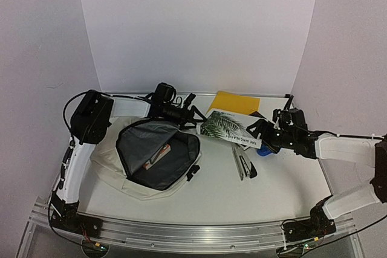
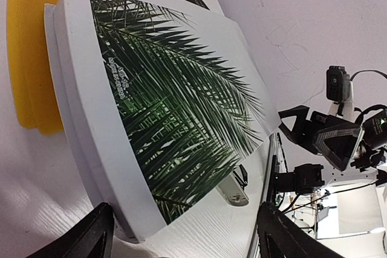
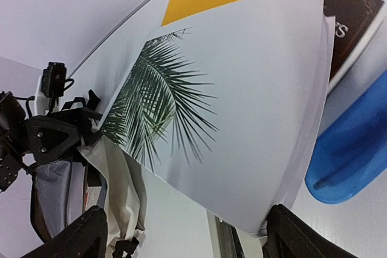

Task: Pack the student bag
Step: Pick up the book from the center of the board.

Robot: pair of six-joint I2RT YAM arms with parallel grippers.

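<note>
bag (image 1: 112,164) lay open on the left side of the table, just ahead of the left arm, zip mouth gaping w/ grey lining showing. at least one reddish item (image 1: 161,154) sat inside, so packing looked begun but far from done. palm-leaf book (image 1: 233,128) lay outside, just right of the bag, resting partly on a yellow folder (image 1: 239,101) and a dark book (image 3: 344,16). left claw (image 1: 198,119) sat at its left end and right claw (image 1: 257,132) at its right end, both w/ fingers spread wide, nothing pinched. a blue thing (image 3: 357,149) and a silver-black tool (image 1: 243,162), maybe a stapler, also sat unpacked. so prob. the book next, then the rest, then the zip.
</note>
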